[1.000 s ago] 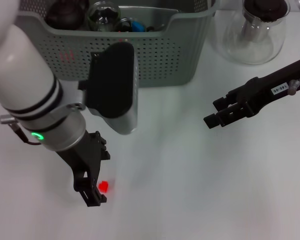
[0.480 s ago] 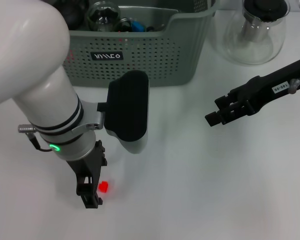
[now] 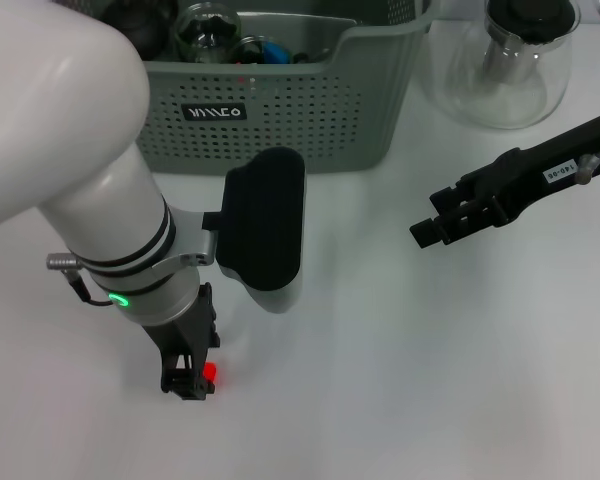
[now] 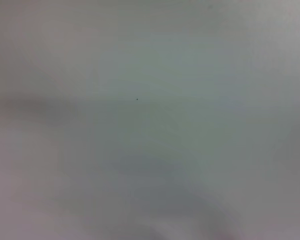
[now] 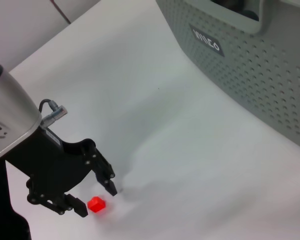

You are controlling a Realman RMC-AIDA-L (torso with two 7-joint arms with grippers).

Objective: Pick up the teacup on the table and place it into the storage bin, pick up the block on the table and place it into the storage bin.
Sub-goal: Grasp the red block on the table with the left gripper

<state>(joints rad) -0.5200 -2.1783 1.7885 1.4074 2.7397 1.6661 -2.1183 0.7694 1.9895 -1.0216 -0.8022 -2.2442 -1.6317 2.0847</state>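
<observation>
At lower left, the left gripper (image 3: 192,382) is standing with fingers spread around the red block (image 3: 209,373), seemingly not pinching it. At right, the right gripper (image 3: 430,225) is hovering, fingers apart. The storage bin (image 3: 280,110) is sitting at top.

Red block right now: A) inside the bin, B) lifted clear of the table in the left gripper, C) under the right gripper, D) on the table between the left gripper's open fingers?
D. In the right wrist view the red block sits on the table between the open fingers of the left gripper, not yet pinched or lifted.
</observation>
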